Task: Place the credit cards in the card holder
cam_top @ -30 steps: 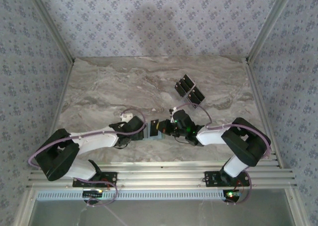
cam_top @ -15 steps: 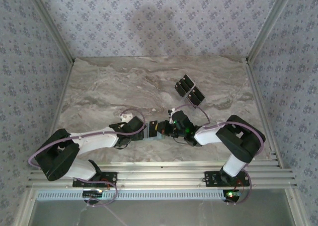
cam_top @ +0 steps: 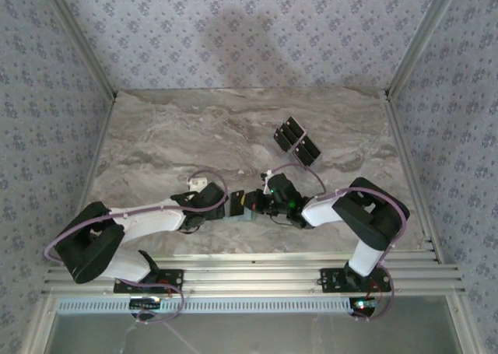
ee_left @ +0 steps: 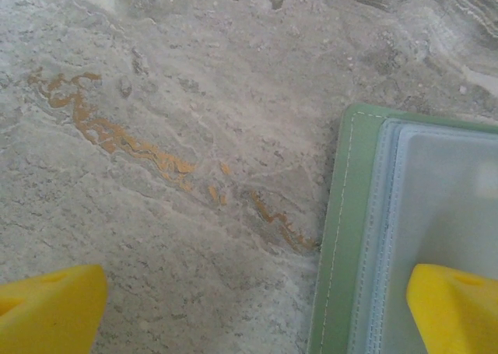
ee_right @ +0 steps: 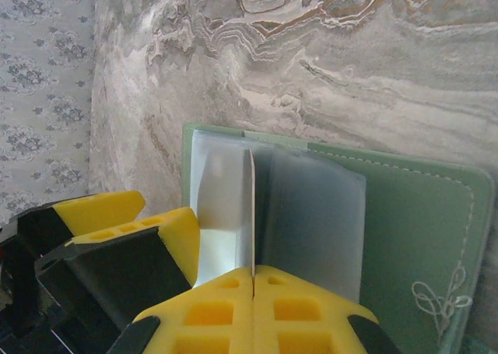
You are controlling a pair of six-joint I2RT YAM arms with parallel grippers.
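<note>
From where I stood, the two arms rose from the near rail at six o'clock and leaned inward, meeting low over the middle of the desk [cam_top: 171, 136].

The left pincer [ee_left: 249, 315] was spread as wide as it would go. One yellow finger sat over bare marble at seven o'clock in its own camera, the other [ee_left: 455, 307] over the blue-grey lining of the card holder [ee_left: 334, 237] at five o'clock. I took this as a way to pin the soft wallet flat and open while the other arm worked (whether that finger truly pressed on the lining I could not tell).

The holder lay opened near the desk's centre, between the two pincers, green cover down and clear sleeves up.

The right pincer [ee_right: 253, 288] was pressed together on a credit card [ee_right: 252, 206]. It held the card on edge, so only a thin line of it showed, pointing to twelve o'clock at the seam between two sleeves. Held upright and edge-first like that, the card looked lined up to slide into a slot. How far in it had gone I could not tell.

Farther back, toward one o'clock from the holder, the remaining credit cards [cam_top: 296, 142] stood in a rack on the marble, well apart from both pincers and within the right arm's side of the desk. Beyond them stood the patterned wall.
</note>
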